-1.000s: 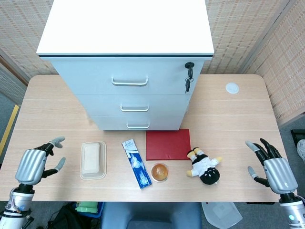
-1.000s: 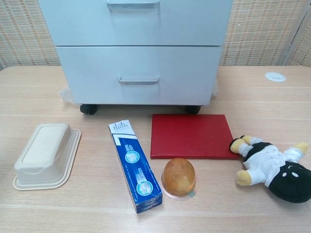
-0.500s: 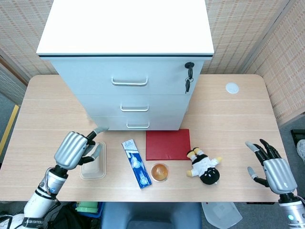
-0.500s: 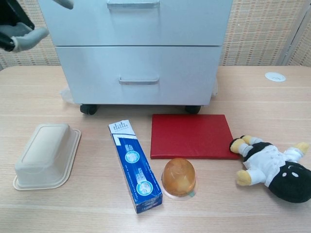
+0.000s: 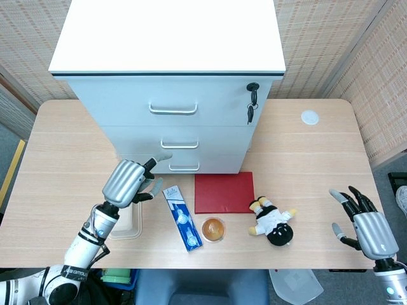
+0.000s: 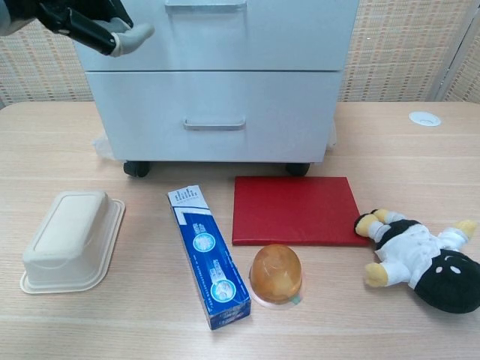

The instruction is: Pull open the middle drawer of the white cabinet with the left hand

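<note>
Hovering your left hand (image 5: 130,180) in front of the white cabinet (image 5: 170,108), you are holding nothing, fingers loosely spread, one fingertip pointing toward the cabinet's front. The middle drawer (image 5: 178,141) is sitting closed, its handle (image 5: 179,145) just up and right of that hand and not touched. Your right hand (image 5: 369,227) is resting well right of the cabinet, fingers spread, empty, beyond the plush doll (image 5: 273,223).

Ribbed silver-grey metal left hand (image 5: 127,180) and matching right hand (image 5: 372,229) have black-jointed, grey-tipped fingers; white forearms carry black collars.
</note>
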Controlling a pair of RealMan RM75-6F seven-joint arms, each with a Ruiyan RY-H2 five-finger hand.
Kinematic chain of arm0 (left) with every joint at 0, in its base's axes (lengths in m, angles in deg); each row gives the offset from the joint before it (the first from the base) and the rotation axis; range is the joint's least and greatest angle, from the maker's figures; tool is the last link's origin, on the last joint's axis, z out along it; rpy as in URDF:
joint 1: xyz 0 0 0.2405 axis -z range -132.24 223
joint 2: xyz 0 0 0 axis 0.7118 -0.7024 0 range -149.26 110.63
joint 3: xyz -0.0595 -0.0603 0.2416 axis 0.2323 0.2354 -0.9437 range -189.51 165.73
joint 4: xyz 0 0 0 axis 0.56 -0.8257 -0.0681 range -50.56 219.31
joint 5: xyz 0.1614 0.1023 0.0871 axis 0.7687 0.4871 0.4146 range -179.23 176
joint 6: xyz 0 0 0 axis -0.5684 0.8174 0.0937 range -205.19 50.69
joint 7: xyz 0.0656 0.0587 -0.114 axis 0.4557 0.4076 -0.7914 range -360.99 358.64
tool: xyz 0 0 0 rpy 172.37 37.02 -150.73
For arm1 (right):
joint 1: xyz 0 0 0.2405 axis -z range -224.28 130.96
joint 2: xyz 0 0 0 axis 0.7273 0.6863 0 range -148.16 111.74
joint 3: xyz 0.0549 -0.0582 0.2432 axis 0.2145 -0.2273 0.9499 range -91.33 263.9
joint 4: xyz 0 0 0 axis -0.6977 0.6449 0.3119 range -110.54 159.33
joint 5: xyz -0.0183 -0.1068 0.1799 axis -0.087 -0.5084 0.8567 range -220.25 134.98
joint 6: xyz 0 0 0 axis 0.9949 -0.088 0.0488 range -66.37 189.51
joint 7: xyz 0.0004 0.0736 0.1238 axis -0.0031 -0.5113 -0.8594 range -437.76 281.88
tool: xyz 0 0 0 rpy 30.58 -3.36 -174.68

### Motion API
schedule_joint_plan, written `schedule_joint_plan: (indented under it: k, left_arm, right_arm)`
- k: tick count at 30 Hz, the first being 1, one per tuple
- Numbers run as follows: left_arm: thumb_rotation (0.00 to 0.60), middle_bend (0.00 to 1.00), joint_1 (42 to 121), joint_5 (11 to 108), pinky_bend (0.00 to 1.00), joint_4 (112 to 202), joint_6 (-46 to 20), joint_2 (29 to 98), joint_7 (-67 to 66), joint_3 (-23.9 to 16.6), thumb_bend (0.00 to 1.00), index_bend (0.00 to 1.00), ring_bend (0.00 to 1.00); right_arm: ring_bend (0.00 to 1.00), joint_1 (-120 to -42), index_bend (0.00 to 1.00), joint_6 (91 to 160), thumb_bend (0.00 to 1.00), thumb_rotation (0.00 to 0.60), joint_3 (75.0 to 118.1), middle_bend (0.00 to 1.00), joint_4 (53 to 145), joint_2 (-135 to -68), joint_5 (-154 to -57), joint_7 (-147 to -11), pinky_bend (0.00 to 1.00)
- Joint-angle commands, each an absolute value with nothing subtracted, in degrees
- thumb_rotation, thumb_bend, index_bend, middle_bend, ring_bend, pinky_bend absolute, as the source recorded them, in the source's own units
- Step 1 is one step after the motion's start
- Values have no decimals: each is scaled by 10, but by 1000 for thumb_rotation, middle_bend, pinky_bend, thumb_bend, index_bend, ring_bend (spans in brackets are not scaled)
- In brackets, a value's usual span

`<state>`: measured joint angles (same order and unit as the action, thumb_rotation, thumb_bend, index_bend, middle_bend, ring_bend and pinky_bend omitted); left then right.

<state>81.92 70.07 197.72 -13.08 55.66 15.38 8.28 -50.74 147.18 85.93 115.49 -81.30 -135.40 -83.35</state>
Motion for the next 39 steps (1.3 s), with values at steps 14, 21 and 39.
schedule_joint_plan:
  k: [14, 21, 39]
  left_arm:
    - [600, 968, 884, 590, 1000, 1924, -138, 592, 177, 112, 497, 210, 1000]
    - [600, 968, 892, 584, 1000, 1922, -137, 588, 170, 108, 497, 248, 1000]
    - [600, 968, 896, 607, 1000, 1969, -124, 559, 189, 73, 497, 271, 1000]
  right_arm:
    - [103, -497, 138, 1480, 329, 600, 856, 194, 1145, -811, -1349, -845, 138]
    - [103, -496, 138, 1480, 329, 600, 857, 194, 1144, -812, -1348, -846, 138]
    - [102, -488, 138, 1487, 330, 600, 856, 194, 1139, -812, -1347, -850, 138]
